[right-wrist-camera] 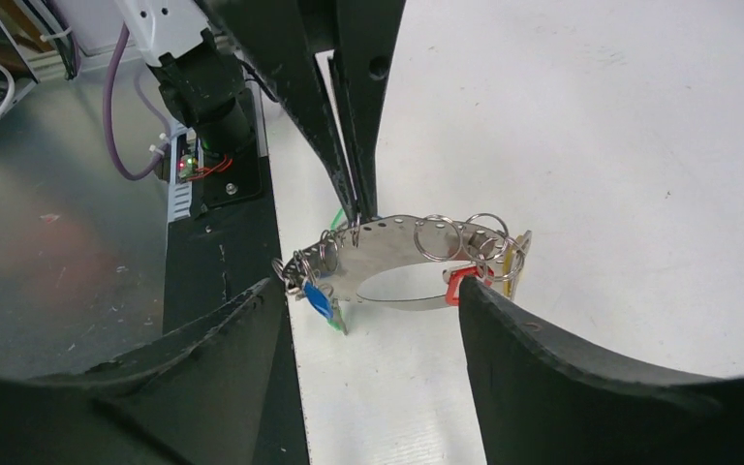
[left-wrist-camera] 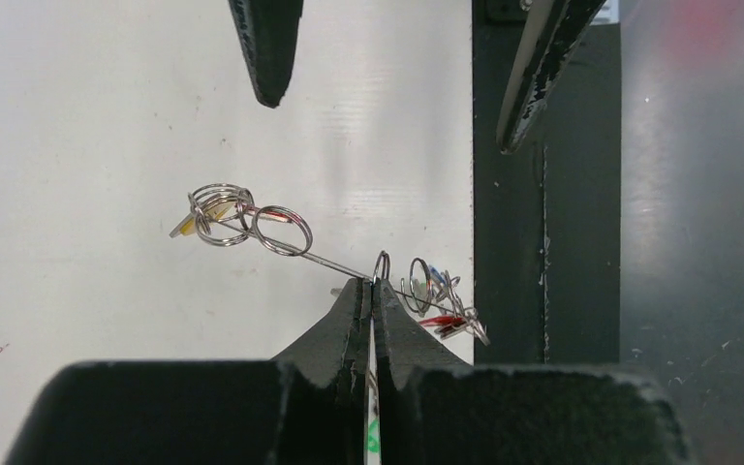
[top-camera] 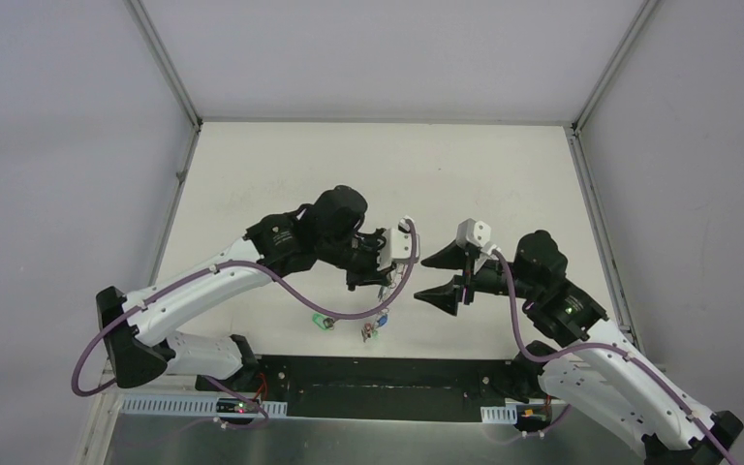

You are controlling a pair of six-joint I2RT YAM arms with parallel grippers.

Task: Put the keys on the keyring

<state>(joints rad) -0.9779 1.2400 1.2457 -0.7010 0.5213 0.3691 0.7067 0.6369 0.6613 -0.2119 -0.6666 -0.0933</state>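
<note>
My left gripper [left-wrist-camera: 373, 283] is shut on the keyring [right-wrist-camera: 387, 242], a curved grey metal band held above the table. It looks like a thin wire edge-on in the left wrist view [left-wrist-camera: 329, 260]. Small rings hang from it. A blue-tagged key [right-wrist-camera: 318, 298], with a green tag [right-wrist-camera: 339, 325] just under it, dangles at one end. Red [right-wrist-camera: 457, 283] and yellow [right-wrist-camera: 513, 262] tags hang at the other. My right gripper [top-camera: 443, 277] stands open just right of the keyring, nothing between its fingers. Another green tag [top-camera: 323, 322] shows near the table's front edge; I cannot tell whether it hangs on the ring.
The white table [top-camera: 378, 174] is walled at the back and both sides. A black base strip [top-camera: 387, 373] and a metal ledge [top-camera: 349, 436] with wiring run along the near edge. A purple cable [top-camera: 291, 291] loops off the left arm.
</note>
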